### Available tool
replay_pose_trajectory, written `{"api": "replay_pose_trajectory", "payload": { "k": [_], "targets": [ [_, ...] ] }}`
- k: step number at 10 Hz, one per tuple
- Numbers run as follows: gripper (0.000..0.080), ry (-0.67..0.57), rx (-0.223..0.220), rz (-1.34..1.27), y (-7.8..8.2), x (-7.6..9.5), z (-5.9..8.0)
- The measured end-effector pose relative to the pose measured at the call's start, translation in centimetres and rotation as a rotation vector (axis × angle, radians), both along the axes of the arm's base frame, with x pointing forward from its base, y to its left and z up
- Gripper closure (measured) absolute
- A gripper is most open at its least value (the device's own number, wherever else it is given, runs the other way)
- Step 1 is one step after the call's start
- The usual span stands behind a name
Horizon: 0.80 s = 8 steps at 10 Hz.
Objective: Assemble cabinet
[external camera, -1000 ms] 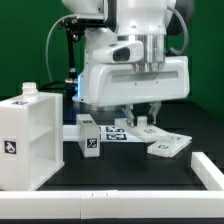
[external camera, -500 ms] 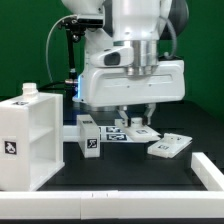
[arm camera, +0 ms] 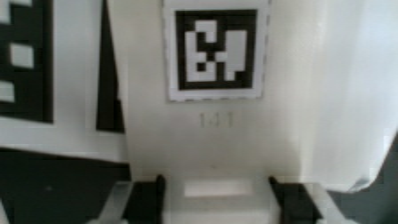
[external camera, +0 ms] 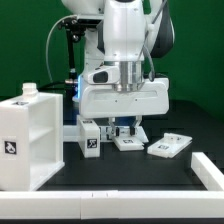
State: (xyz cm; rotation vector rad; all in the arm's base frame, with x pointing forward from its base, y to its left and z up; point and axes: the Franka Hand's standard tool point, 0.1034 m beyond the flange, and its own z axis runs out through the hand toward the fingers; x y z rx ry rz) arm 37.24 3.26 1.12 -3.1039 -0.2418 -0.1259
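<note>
Gripping a panel (external camera: 128,140) that lies mid-surface (external camera: 120,172), right of the box (external camera: 30,140) in the exterior view.
The tool (arm camera: 217,190) is down low, its jaws set narrow and closed on the narrow raised grip on the panel's face below its tag (arm camera: 217,50), with no gap showing in the wrist view. The box stands apart from the panel. A small tagged block (external camera: 90,137) sits just beside the tool, and a second panel (external camera: 168,146) lies further right. The jaws should probably open next and the tool rise without the panel, leaving it on the table.
</note>
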Motion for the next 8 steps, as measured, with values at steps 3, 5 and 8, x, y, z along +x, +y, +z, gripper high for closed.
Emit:
{"api": "replay_pose_trajectory", "payload": {
  "k": [3, 5, 8],
  "targets": [
    [0.0475, 0.000, 0.000, 0.007, 0.0, 0.0, 0.0],
    [0.0308, 0.058, 0.002, 0.028, -0.6, 0.5, 1.3],
    [0.0010, 0.087, 0.014, 0.022, -1.1, 4.4, 5.9]
  ]
}}
